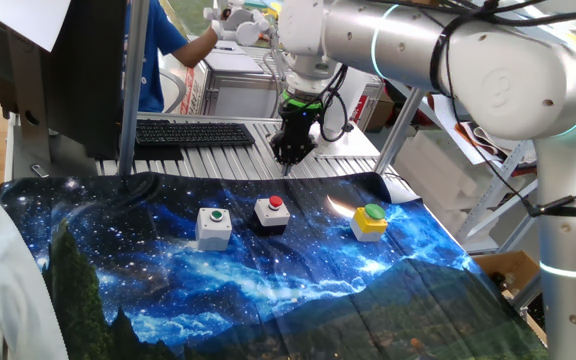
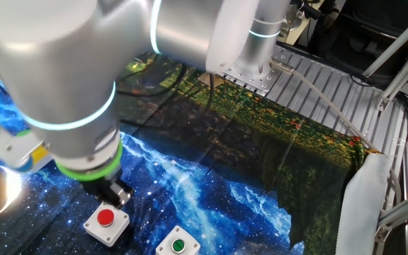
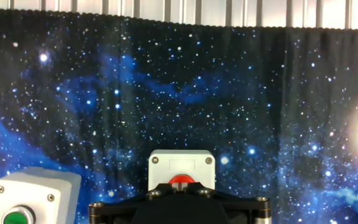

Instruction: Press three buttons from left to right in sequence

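Three button boxes stand in a row on the star-print cloth. On the left is the grey-white box with green cap, in the middle the black-and-white box with red cap, and on the right the yellow box with green cap. My gripper hangs in the air above and just behind the red-capped box and does not touch it. In the hand view its fingertips meet, shut and empty, over the red cap. The green-capped grey box sits at lower left. The other fixed view shows the red-capped box and the green-capped box.
A black keyboard lies on the slatted metal table behind the cloth. A person in blue stands at the back beside a dark monitor. The arm's large body hangs over the cloth.
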{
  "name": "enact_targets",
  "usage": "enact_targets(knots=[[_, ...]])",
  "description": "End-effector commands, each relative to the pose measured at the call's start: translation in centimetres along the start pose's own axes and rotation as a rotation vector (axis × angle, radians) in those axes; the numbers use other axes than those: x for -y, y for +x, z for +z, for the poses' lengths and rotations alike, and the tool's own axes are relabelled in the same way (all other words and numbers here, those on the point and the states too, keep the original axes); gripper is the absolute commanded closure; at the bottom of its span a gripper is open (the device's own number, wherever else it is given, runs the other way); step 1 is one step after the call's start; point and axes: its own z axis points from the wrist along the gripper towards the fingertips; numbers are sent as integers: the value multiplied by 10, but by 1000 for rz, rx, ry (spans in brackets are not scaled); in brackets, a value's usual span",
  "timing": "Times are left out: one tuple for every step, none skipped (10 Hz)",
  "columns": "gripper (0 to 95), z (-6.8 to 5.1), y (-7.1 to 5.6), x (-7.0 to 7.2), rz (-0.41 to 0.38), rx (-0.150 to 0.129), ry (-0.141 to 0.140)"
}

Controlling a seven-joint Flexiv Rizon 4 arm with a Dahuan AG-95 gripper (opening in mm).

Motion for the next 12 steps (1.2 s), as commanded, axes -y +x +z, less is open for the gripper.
enact_targets(knots=[[950, 1, 0, -1, 0, -2, -3], [950, 1, 0, -1, 8, -3, -3], [950, 1, 0, -1, 22, -4, -3], [950, 2, 0, -1, 42, -5, -11], [950, 1, 0, -4, 44, -5, -10], [950, 0, 3, -8, 50, -4, -8], [950, 0, 11, -20, 80, 1, 4], [950, 0, 17, -28, 103, 3, 4], [950, 3, 27, -40, 132, 1, -4], [950, 5, 35, -50, 150, 1, -4], [950, 7, 39, -57, 164, 0, -6], [950, 9, 44, -64, 176, 1, -6]])
